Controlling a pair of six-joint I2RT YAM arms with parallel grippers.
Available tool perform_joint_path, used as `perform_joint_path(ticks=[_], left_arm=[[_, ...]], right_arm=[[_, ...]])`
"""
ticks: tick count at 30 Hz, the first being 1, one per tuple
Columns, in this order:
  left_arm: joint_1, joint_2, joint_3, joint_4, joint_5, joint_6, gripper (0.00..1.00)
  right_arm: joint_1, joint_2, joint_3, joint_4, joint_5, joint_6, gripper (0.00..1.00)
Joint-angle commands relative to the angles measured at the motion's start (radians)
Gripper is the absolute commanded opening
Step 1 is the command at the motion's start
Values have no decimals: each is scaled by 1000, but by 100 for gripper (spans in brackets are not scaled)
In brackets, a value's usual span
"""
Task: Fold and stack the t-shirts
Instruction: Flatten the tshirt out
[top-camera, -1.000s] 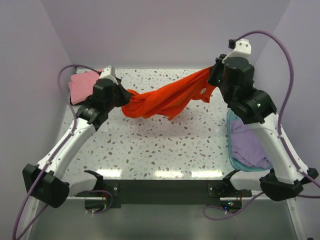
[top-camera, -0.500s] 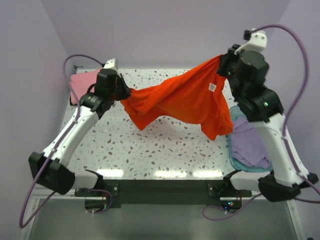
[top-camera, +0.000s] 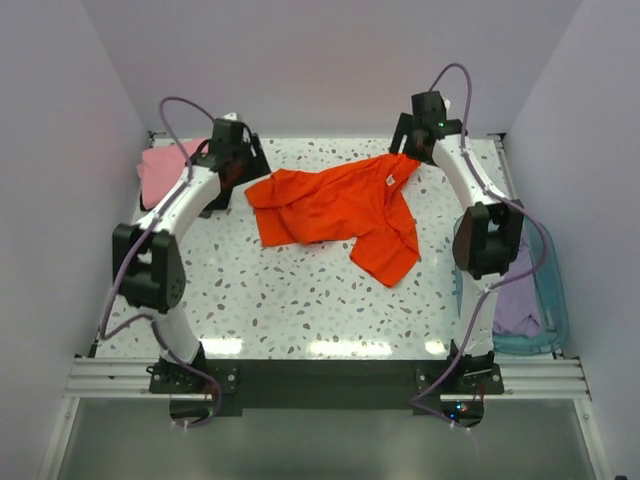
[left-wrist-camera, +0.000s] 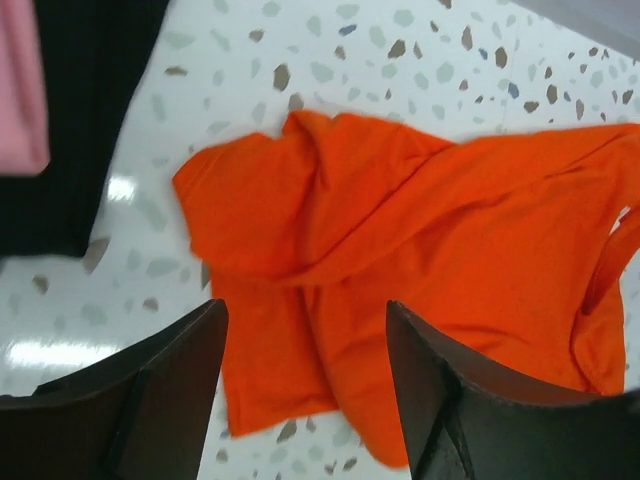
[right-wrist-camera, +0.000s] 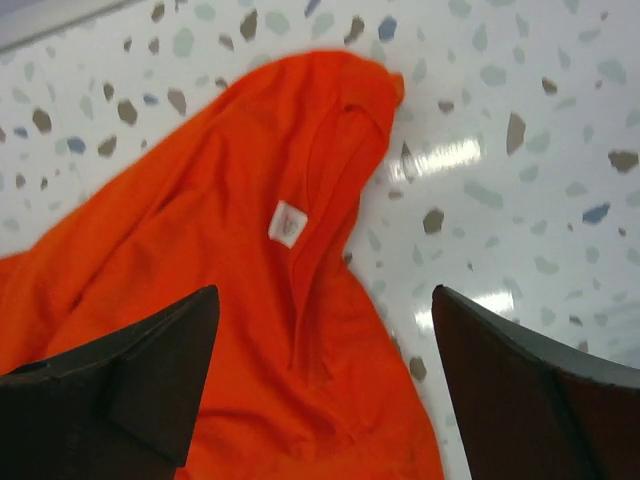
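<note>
While the orange-red t-shirt (top-camera: 340, 205) lies rumpled (label up), left pincer (left-wrist-camera: 305, 312) and right pincer (right-wrist-camera: 325, 295) gape — both empty.

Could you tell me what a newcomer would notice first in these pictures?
The bright orange-red t-shirt lies rumpled on the speckled table, toward its far side. The left gripper and right gripper hang open above its two ends. A lavender t-shirt sits in the blue basket at the right edge.

The left arm (top-camera: 193, 197) and right arm (top-camera: 460, 165) are white with black joints. A thin purple cable (top-camera: 180, 99) loops off each one. The left gripper (left-wrist-camera: 305, 310) has two fat black fingers (left-wrist-camera: 140, 390).
</note>
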Motion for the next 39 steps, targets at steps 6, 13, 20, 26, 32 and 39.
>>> perform_joint_path(ticks=[6,13,20,26,32,39], left_arm=[[-13,-460,-561,125,-169,-183,51],[-82,-400,-726,204,-144,-237,45],[-113,-282,-705,268,-144,-269,54],[-115,-233,-697,308,-156,-295,57],[-115,-188,-685,355,-144,-309,59],[-139,-131,-648,334,-163,-325,41]], right_arm=[[37,-598,-700,235,-19,100,84],[108,-712,-931,280,36,102,77],[136,-671,-985,298,66,96,72],[137,-657,-1002,308,69,86,70],[137,-655,-1020,321,67,83,69],[139,-657,-1037,324,70,76,67]])
